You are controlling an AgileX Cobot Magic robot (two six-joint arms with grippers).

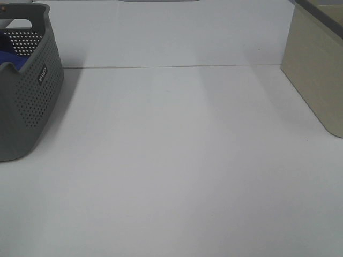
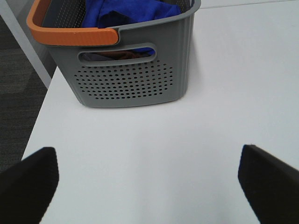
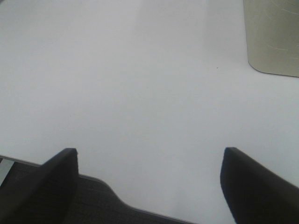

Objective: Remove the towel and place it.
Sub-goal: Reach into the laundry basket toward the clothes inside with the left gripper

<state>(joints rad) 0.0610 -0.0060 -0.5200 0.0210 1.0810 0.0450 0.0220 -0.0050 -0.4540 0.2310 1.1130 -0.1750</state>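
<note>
Both grippers are hanging empty over the white table while the blue towel is lying in the grey basket.

Nearest its wrist camera, the left gripper is holding its dark fingers wide apart with only bare tabletop showing between them. The right gripper is hanging over the table's edge with its fingers less widely spread and gripping nothing. Beyond the left gripper, the perforated basket is standing upright near the table's left edge, an orange handle capping one rim. The towel is sitting bunched inside it, bulging up towards the rim and peeking through the handle slot. Farther off on the right side, a beige bin is resting on the table, well apart from the basket.
</note>
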